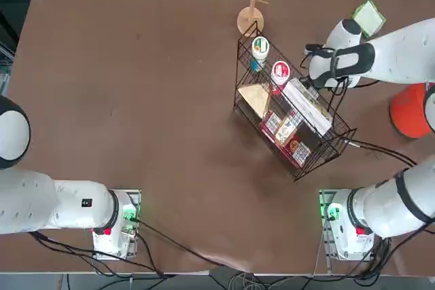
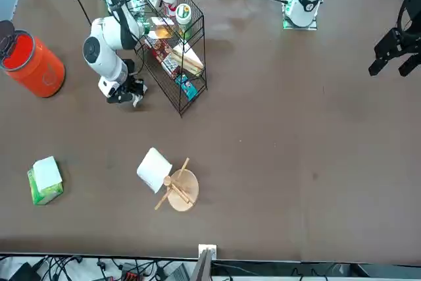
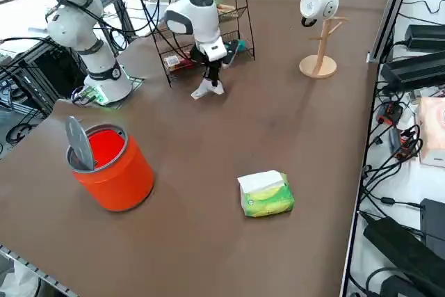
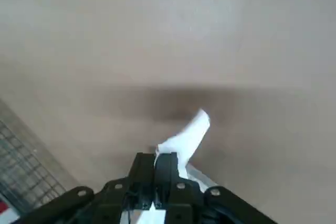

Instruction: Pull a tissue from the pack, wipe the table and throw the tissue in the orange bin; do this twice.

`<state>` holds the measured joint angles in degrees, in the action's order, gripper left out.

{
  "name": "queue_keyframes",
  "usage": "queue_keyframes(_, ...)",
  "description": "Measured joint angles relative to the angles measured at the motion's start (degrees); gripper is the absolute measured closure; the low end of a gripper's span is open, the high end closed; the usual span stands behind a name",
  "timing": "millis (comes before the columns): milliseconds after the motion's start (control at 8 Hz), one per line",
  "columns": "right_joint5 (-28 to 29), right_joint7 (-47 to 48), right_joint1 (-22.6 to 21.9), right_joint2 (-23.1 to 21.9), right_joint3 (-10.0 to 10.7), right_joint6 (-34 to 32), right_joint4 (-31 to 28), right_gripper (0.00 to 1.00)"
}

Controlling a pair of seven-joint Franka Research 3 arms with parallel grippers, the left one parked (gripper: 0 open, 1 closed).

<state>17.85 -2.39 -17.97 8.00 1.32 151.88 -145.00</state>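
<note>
Right hand [image 3: 207, 83] clenched on white tissue [image 3: 206, 90], tissue touching desk [image 3: 278, 137] beside wire basket [image 3: 229, 15] (pack [image 3: 266, 195], orange bin [image 3: 115, 168] well apart).

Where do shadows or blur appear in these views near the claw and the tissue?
Right wrist view: a dark soft shadow lies on the table under the tissue, and the right claw, shut on it, looks soft. Right side view: the orange bin casts a faint shadow.

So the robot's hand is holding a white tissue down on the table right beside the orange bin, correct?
Not quite. The right gripper does hold the tissue on the table, but beside the black wire basket; the orange bin stands well apart, as the right side view shows.
</note>
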Motion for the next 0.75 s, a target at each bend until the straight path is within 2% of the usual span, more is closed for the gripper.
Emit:
queue_keyframes(250,0.00,-0.47,1.46,-2.48,0.51,-0.02,0.31,0.98)
queue_keyframes(500,-0.02,-4.53,4.78,-3.50,0.74,-0.64,0.48,0.98)
queue_keyframes(750,-0.14,-8.05,7.87,-3.60,0.94,-5.88,2.82,0.98)
